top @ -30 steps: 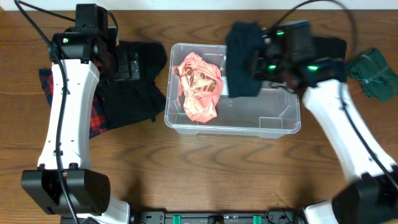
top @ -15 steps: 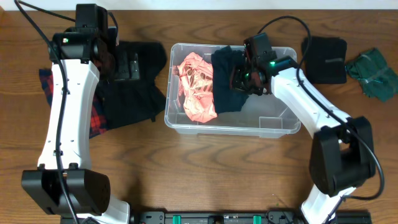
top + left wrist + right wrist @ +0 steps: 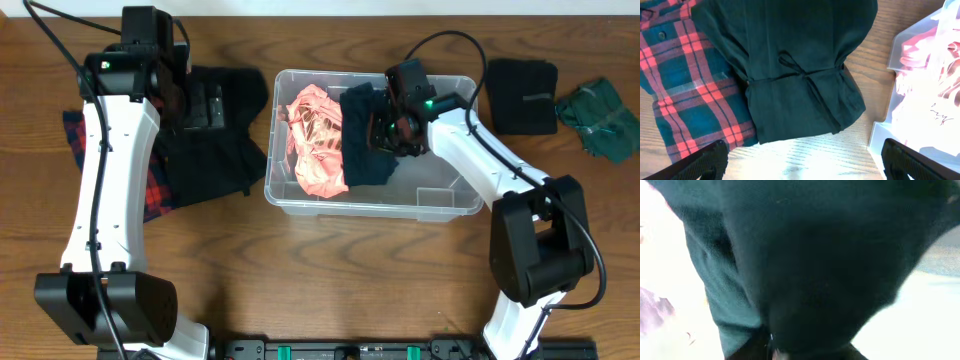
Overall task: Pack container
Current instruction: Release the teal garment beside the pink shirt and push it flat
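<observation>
The clear plastic container sits mid-table and holds a crumpled pink garment. My right gripper is inside the container, opening to let go of a dark teal garment that hangs down into the bin beside the pink one. In the right wrist view the dark teal garment fills the frame and hides the fingers. My left gripper is open and empty over a folded black garment next to the container's left wall.
A red and teal plaid shirt lies under the black garment at the left. A folded black cloth and a crumpled green cloth lie at the right, outside the container.
My right arm has carried the dark teal garment from above the container's far rim down into the bin, beside the pink garment. The left arm has not moved.
</observation>
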Tool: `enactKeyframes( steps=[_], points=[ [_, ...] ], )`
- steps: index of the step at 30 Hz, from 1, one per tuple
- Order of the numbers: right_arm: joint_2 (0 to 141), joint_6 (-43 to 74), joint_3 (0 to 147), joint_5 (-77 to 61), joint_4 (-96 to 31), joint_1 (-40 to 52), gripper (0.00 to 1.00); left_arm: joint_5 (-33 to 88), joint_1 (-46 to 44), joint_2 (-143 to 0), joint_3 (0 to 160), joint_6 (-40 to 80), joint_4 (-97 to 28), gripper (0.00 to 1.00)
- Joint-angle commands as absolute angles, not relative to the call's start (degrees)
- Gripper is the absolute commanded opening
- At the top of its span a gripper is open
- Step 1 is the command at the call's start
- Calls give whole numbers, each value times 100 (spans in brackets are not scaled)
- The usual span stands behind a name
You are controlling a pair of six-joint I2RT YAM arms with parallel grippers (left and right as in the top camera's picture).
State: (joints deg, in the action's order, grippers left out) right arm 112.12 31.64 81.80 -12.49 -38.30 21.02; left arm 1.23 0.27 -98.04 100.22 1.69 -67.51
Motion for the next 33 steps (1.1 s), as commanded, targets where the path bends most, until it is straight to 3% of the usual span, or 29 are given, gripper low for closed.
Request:
enactKeyframes(
  steps=[1,5,9,21,23,24,27,28,30,33],
  points=[
    [11268,2547,8270,-1221,-3813,2171,55,60,36,-9828,10132,226,-6768,98],
    [11268,1918,8272,-1173,-3800,2171,79,60,36,-9828,10132,228,-6768,98],
    [11209,1476,8281,-897,-3800,2167,92,60,36,-9828,10132,226,-6766,98],
    [10591,1015,8744,-834,-3826,2200,97,60,36,-9828,10132,228,-6768,98],
    [10562,1020,8759,-836,-3782,2231,89,62,36,-9828,10132,226,-6768,98],
    [10562,1022,8759,-836,-3765,2252,80,60,36,-9828,10132,228,-6768,98],
    [10619,1020,8744,-834,-3743,2324,34,62,36,-9828,10132,226,-6768,98],
    [10663,1022,8731,-836,-3706,2355,24,62,36,-9828,10132,226,-6768,98],
    [10735,1020,8726,-834,-3667,2410,14,60,36,-9828,10132,228,-6768,98],
    [10914,1020,8726,-832,-3603,2526,13,60,36,-9828,10132,228,-6768,98]
  ],
)
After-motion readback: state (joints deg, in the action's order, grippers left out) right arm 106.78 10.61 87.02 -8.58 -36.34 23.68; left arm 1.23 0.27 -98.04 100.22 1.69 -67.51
